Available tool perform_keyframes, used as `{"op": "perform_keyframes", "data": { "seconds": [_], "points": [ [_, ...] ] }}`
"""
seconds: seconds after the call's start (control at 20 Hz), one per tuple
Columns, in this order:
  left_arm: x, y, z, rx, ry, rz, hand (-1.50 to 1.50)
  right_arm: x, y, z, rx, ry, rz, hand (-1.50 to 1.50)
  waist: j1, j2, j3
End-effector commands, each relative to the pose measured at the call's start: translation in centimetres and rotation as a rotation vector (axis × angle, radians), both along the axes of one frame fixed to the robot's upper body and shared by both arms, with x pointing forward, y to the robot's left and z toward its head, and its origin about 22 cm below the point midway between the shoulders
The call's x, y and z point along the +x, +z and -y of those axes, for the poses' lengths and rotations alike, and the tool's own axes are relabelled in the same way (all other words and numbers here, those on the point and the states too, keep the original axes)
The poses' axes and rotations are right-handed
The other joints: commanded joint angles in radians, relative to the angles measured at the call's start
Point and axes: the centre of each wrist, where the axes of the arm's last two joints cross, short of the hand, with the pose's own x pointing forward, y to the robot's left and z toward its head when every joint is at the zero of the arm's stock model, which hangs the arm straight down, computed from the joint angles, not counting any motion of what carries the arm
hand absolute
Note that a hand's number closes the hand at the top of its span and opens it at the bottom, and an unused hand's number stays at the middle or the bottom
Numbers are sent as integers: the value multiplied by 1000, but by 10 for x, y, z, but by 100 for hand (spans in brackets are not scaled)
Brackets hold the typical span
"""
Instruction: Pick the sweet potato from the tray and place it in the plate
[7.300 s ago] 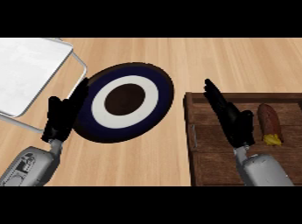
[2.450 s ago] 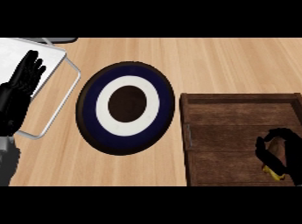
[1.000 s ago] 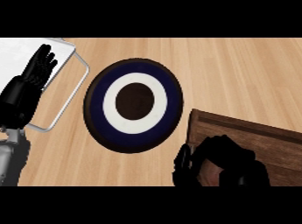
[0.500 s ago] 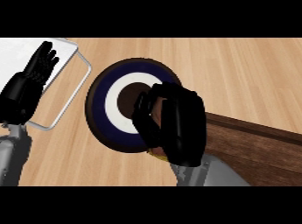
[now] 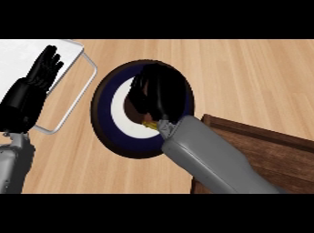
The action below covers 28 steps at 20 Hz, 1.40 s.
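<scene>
My right hand (image 5: 158,93) hangs over the middle of the round plate (image 5: 107,119), which is dark blue with a white ring. Its fingers are curled round the sweet potato (image 5: 148,123); only a small yellow end of it shows under the wrist, and the rest is hidden. The grey right forearm crosses the plate's lower right rim. The wooden tray (image 5: 273,150) lies at the lower right, partly behind that forearm. At the left, my left hand (image 5: 30,93) rests open with its fingers up.
A white basin with a thin metal rim (image 5: 75,98) fills the upper left, partly behind the left hand. Bare wooden counter (image 5: 253,77) stretches above and right of the plate.
The right hand has moved from the tray up and left until it sits over the plate's centre, fingers still curled. The left hand has moved left, away from the plate, and then stayed in place.
</scene>
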Motion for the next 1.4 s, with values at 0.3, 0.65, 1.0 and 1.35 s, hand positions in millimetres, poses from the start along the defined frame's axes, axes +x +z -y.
{"op": "perform_keyframes", "data": {
  "seconds": [0.3,0.65,1.0,1.35],
  "points": [
    [5,7,8,1,-36,21,0,28,-32,-3,218,-28,-56,-150,34,11,1],
    [9,12,10,11,-47,5,0,31,-3,-16,425,-17,144,-150,34,7,1],
    [7,2,8,-4,4,5,0,24,-2,0,647,-18,198,-150,-12,1,1],
    [-12,3,-9,-7,25,-19,0,8,-18,56,752,-50,250,-150,-40,-10,1]
  ]
}}
